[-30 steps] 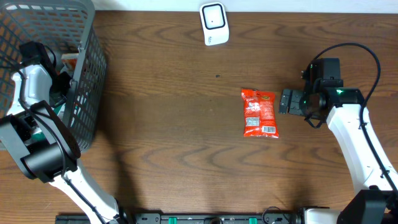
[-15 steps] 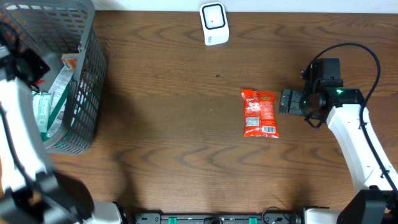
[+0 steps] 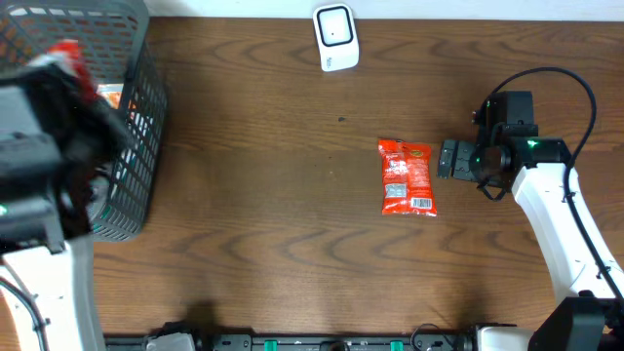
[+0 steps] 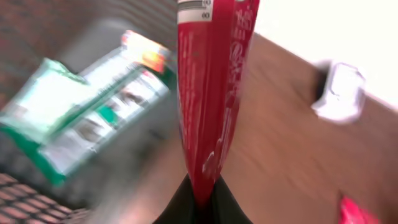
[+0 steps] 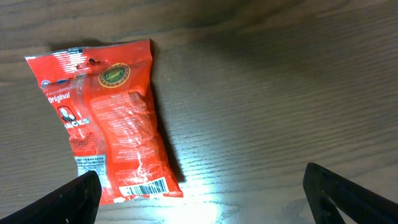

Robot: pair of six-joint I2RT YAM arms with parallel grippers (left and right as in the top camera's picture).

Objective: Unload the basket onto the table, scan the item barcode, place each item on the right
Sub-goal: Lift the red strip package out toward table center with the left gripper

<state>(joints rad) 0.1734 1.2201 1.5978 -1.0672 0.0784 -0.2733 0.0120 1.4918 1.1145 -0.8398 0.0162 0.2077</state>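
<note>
The left gripper [image 4: 199, 200] was clamped on the lower edge of a red pack [image 4: 208, 93], which stood edge-on and upright above the fingers in the wrist view. The overhead view showed that arm, blurred, over the basket [image 3: 136, 117] at the table's [image 3: 253, 214] left end, with green packets [image 4: 74, 118] lying below in the basket. The right gripper [image 5: 202, 190] had its jaws wide apart and held nothing. It hung just beside a red bag [image 5: 109, 118] that lay flat on the table, not touching it, with the bag's barcode [image 5: 144, 188] facing up at one end.

The step in hand looked like the carry: one pack gripped over the basket, not yet let go, while the scanner [image 3: 334, 37] sat well apart at the table's far edge. The pack's own barcode could not be made out.

The next move would call for opening the left gripper to let the pack go into the basket. The grip at one edge left the rest of the pack free to flop, so a slow, steady release seemed wise.
</note>
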